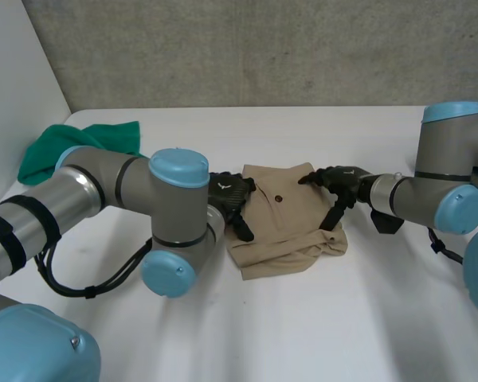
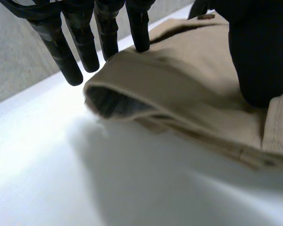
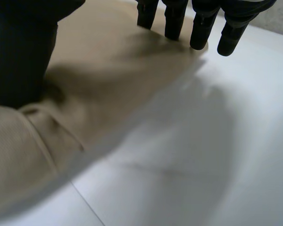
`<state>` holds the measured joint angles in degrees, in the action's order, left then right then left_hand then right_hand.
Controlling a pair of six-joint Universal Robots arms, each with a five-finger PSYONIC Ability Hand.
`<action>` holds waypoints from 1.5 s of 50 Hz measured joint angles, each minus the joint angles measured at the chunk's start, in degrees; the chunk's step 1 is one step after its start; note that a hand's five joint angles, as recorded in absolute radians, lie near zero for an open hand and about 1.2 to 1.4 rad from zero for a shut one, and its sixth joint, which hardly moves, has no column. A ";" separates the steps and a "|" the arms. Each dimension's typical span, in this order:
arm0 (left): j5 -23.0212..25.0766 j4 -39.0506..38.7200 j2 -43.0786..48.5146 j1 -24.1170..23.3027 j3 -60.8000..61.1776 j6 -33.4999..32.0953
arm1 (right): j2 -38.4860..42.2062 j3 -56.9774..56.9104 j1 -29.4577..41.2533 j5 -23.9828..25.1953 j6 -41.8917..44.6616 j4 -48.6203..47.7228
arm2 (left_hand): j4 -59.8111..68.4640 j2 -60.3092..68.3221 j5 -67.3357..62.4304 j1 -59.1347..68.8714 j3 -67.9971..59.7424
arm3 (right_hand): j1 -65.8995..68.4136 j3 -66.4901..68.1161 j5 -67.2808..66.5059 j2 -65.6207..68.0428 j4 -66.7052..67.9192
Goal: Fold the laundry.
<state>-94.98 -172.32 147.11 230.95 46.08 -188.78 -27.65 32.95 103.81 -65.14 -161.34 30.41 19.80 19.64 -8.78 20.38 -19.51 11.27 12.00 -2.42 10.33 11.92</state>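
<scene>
A tan folded garment (image 1: 287,227) with a dark button lies at the table's middle. My left hand (image 1: 235,200) rests on its left edge. In the left wrist view the straight fingers (image 2: 85,47) reach the rolled fold of the garment (image 2: 188,80), and the thumb (image 2: 259,56) presses down on the cloth. My right hand (image 1: 338,187) sits on the garment's right edge. Its fingers (image 3: 200,28) stand straight at the cloth's far border, and its thumb (image 3: 19,52) presses on the tan cloth (image 3: 108,70). Neither hand pinches the cloth; both are open.
A green cloth (image 1: 72,147) lies bunched at the back left of the white table (image 1: 342,318), near the wall. My left arm's wrist (image 1: 175,231) stands close to the garment's left side.
</scene>
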 measured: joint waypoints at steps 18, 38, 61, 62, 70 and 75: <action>11.57 -0.44 -15.97 0.56 4.35 0.51 | -20.19 19.02 2.25 -9.49 13.35 -14.68 | -6.13 -5.47 5.31 -6.44 5.32 | -1.89 0.00 0.06 -0.87 0.00; 40.72 -4.50 -34.23 2.75 18.55 8.91 | -36.39 73.11 8.79 -8.71 12.38 -59.17 | -6.13 -5.47 5.53 -6.45 5.32 | -1.89 0.00 0.06 -0.87 0.00; 41.96 -4.60 -34.25 2.68 20.02 9.41 | -20.80 56.91 11.81 -14.60 11.95 -69.75 | -6.13 -5.47 5.53 -6.45 5.32 | 39.74 48.82 -35.33 50.45 48.78; 41.96 -4.62 -34.27 2.69 20.02 9.41 | -20.83 56.41 11.80 -14.53 11.81 -69.61 | -6.13 -5.47 5.53 -6.45 5.32 | 41.50 51.35 -38.83 53.49 51.58; 41.73 -5.20 -34.72 2.76 19.45 9.47 | -22.11 48.08 10.59 -12.83 6.98 -66.12 | -6.13 -5.47 5.53 -6.45 5.32 | 42.75 53.67 -48.13 54.99 56.49; 40.78 -6.31 -35.83 2.76 18.79 9.52 | -24.14 40.35 8.53 -11.94 1.60 -61.45 | -6.13 -5.47 5.53 -6.45 5.32 | 42.75 53.67 -49.38 54.99 56.52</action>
<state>-54.20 -178.63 111.28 233.71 64.87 -179.26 -51.79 73.30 112.34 -77.08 -159.74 -31.04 13.67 14.17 -3.25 13.93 -14.19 54.01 65.67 -51.80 65.32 68.44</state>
